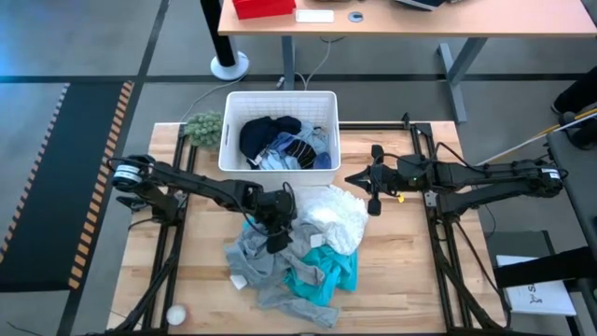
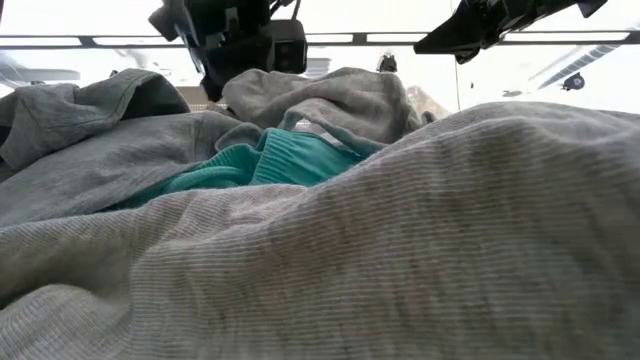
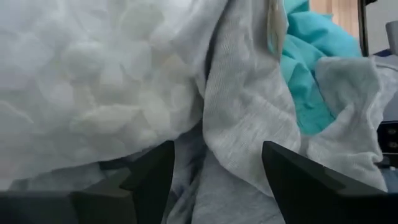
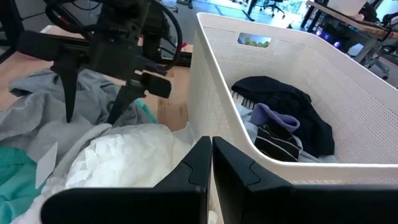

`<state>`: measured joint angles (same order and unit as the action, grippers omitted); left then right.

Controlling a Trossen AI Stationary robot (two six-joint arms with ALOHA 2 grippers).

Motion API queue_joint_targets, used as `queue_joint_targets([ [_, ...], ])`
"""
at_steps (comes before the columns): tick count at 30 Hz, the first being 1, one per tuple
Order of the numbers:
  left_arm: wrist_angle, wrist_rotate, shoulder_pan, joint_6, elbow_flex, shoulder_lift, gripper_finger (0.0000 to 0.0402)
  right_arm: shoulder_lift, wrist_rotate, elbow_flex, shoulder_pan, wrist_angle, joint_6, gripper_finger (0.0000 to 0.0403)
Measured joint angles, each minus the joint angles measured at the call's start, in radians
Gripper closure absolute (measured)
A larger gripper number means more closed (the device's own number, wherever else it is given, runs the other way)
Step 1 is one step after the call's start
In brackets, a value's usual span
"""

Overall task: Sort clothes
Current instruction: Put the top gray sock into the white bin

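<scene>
- Now, the left hand (image 1: 277, 227) stood spread wide over the heap of soft clothes (image 1: 294, 257) in the middle of the wooden bench (image 1: 201, 289), holding nothing.
- Its own camera showed light grey knit fabric (image 3: 242, 118) lying straight between and ahead of its dark fingers (image 3: 155, 180), with the quilted white garment (image 3: 87, 74) to one side and the teal piece (image 3: 311, 68) beyond.
- So the grey piece lay directly below that hand, which was the nearer one; I judged a short drop and a pinch would take it.
- The right hand (image 1: 375, 191) hovered pressed together, empty, beside the white perforated plastic bin (image 1: 280, 101), off the heap's far edge.
- Inside the bin lay a dark navy top (image 4: 283, 102) and striped pieces, already sorted, I supposed.
</scene>
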<state>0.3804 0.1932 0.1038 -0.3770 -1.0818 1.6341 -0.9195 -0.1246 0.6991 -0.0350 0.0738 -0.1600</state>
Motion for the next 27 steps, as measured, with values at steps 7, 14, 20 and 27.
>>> queue_joint_targets([
  [7, -0.050, 0.033, -0.001, -0.004, 0.002, -0.005, 0.0171, 0.000, 0.000, 0.000, 0.000, 0.000, 0.000, 0.0403],
  [14, -0.137, 0.068, 0.000, -0.011, 0.010, 0.002, 0.0213, 0.000, 0.000, 0.000, 0.000, 0.000, 0.000, 0.0403],
  [20, -0.138, -0.002, -0.002, 0.013, 0.015, 0.022, 0.0275, 0.000, 0.000, 0.000, 0.000, 0.000, 0.000, 0.0403],
  [27, -0.175, -0.019, -0.001, 0.029, 0.015, 0.067, 0.0382, 0.000, 0.000, 0.000, 0.000, 0.000, 0.000, 0.0403],
])
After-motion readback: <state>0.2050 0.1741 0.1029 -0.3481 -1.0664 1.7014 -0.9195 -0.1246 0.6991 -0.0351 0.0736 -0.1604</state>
